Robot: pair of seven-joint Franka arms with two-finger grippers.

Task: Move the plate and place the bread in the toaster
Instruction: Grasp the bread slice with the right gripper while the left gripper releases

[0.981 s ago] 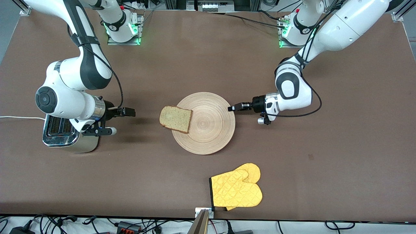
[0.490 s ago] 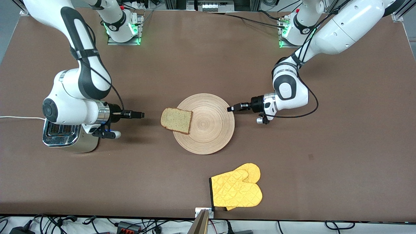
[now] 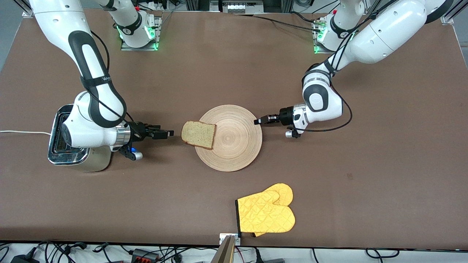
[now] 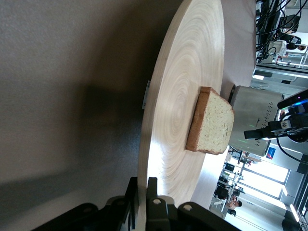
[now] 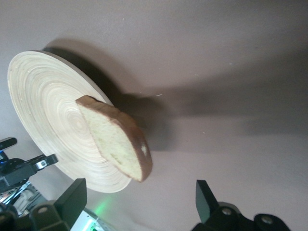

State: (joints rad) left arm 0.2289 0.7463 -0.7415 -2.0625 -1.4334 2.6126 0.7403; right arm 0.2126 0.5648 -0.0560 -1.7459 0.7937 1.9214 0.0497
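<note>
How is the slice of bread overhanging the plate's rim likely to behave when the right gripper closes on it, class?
The bread probably stays fairly stiff: its overhanging end shows no droop in the right wrist view. It looks light and porous, so a firm squeeze from the open right gripper could dent it. Resting loosely on the plate, which the left gripper holds, it may slide if nudged.

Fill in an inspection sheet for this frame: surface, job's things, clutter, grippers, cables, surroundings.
Surface: brown table.
Job's things: bread lies on plate, overhanging its rim toward the toaster at the right arm's end.
Clutter: yellow oven mitt, nearer the front camera than the plate.
Grippers: left gripper shut on the plate's rim; right gripper open beside the bread.
Cables: white cord at the toaster.
Surroundings: loose cables off the table's edge.
</note>
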